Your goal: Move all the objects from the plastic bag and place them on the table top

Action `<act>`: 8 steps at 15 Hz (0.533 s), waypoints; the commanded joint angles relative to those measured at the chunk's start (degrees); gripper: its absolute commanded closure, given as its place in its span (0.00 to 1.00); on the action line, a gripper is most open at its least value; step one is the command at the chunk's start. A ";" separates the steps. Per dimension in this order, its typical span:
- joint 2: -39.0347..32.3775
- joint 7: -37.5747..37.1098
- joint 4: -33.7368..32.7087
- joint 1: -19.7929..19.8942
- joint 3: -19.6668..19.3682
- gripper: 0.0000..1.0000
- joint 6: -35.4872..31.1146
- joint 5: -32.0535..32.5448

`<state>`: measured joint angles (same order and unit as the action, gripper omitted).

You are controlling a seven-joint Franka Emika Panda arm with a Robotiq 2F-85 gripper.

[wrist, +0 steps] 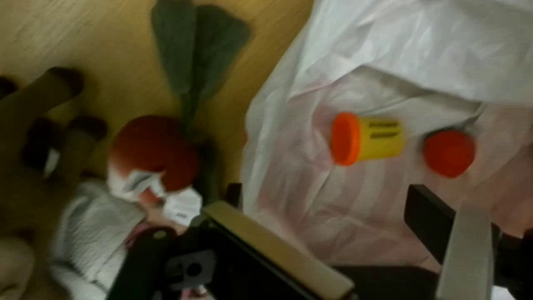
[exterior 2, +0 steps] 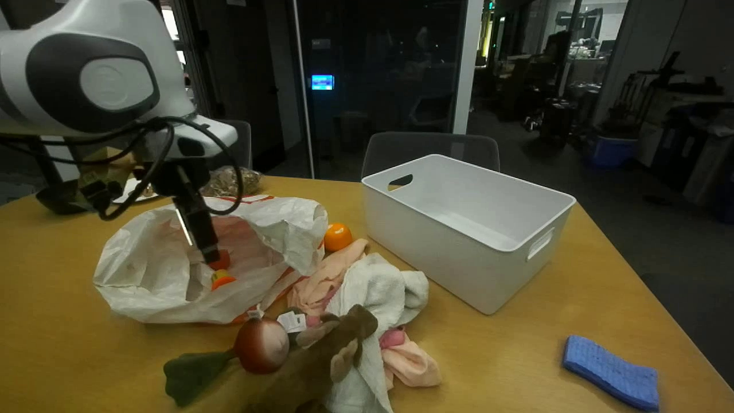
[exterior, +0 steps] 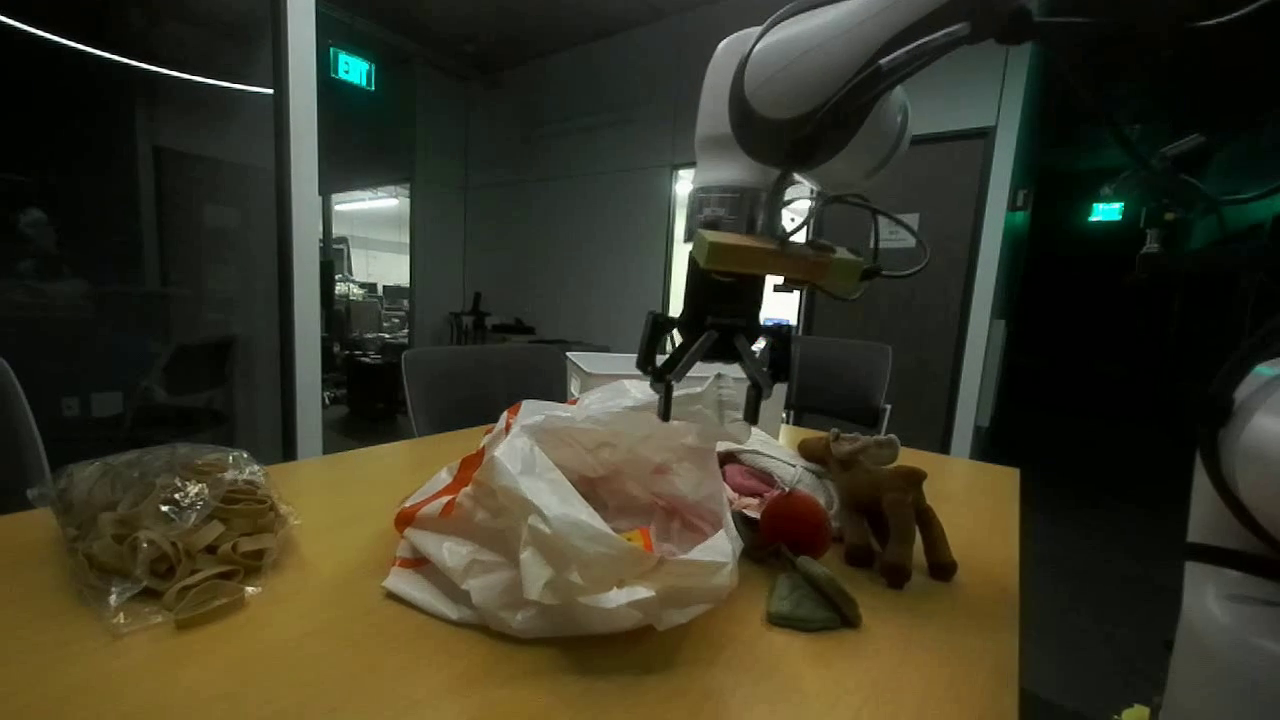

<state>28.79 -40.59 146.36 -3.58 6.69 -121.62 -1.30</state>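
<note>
Brown plush animal up close, arm arched over plastic bag, pincer pointing down, jaws apart

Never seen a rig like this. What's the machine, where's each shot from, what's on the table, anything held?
A single robot arm ends in a two-finger gripper. Two pictures come from cameras outside the robot; the wrist view comes from one on the arm's wrist, looking down. On the table sits a white plastic bag; inside show a yellow tub with an orange lid and a red round thing. Also there: a brown stuffed animal, a leafy toy vegetable, a pale towel, an orange ball-like item, a white bin, a blue pad and a clear bag of tan loops. Nothing is held: the jaws stand apart over the bag.
</note>
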 commanded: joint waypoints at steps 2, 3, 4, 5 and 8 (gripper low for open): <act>-8.70 7.39 -2.21 -5.28 4.96 0.00 -5.22 -6.23; -11.69 9.51 -3.15 -5.25 5.60 0.00 -6.13 -4.85; -13.22 9.75 -3.77 -4.56 6.07 0.00 -6.27 -3.25; -14.24 10.45 -4.08 -3.98 6.12 0.00 -6.59 -2.15; -17.03 12.69 -5.38 -2.74 5.21 0.00 -7.42 0.96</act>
<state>14.95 -31.16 143.85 -7.93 12.55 -128.21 -2.93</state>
